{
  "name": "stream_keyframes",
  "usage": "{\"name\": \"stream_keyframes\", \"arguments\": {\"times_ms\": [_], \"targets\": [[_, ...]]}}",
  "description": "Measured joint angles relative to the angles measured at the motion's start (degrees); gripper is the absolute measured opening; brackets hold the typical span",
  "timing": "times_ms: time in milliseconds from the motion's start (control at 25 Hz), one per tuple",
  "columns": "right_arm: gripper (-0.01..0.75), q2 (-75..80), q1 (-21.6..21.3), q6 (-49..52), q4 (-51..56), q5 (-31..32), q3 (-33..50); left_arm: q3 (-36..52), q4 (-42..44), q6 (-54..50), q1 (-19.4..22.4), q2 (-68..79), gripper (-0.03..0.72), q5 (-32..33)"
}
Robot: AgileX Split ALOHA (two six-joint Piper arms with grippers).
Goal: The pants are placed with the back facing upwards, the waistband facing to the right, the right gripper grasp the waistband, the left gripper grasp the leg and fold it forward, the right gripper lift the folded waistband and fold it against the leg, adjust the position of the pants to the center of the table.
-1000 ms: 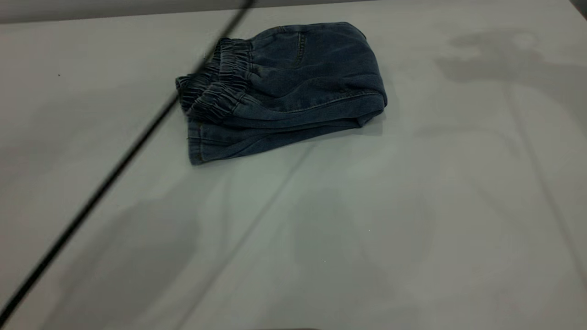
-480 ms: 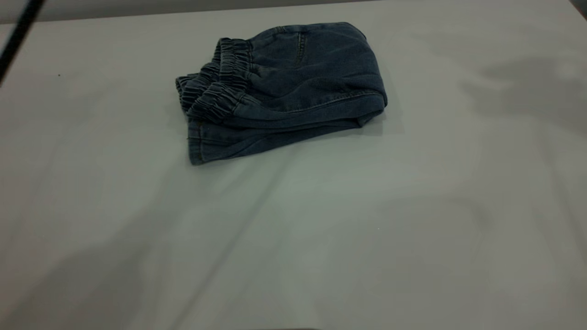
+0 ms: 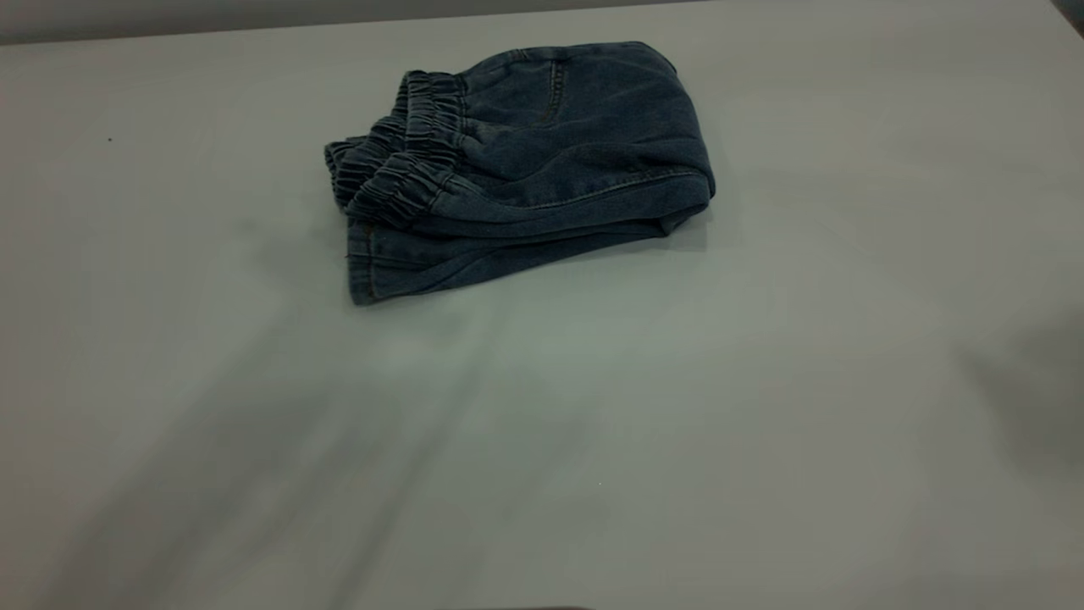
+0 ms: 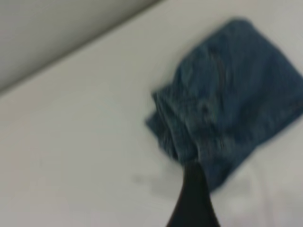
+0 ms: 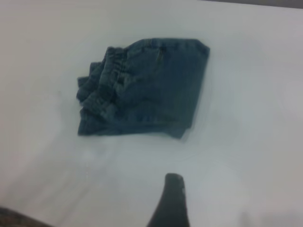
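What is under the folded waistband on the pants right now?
Under the waistband lie more folded denim layers of the pants, their lowest hem sticking out onto the table. Whatever lies between the layers, including any leg print, is covered.

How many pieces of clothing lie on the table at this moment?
1: the pants, folded into a compact bundle, lie on the table toward its far side in the exterior view. Nothing shows whether anything is hidden inside the folds.

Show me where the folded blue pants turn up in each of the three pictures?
Exterior view: pants lie folded toward the table's far side, a little left of middle.
Left wrist view: pants beyond the dark fingertip.
Right wrist view: pants mid-picture.
Shared landmark: the gathered waistband.
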Motion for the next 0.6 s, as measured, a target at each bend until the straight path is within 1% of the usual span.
{"name": "stream_keyframes", "arguments": {"times_ms": [240,440,600], "targets": [[0.570,-17.43,0.00,-0.35,-0.68,0.13,11.18,22.05,-0.19,-4.15,0.00,-18.77,0.516,0.00],[0.570,-30.30,0.00,0.15,-2.97,0.39,20.62,37.58,-0.19,-5.26,0.00,-34.37,0.516,0.00],[0.570,-40.26,0.00,1.21,-6.47,0.50,29.16,47.37,-0.19,-5.11,0.00,-46.62,0.516,0.00]]}}
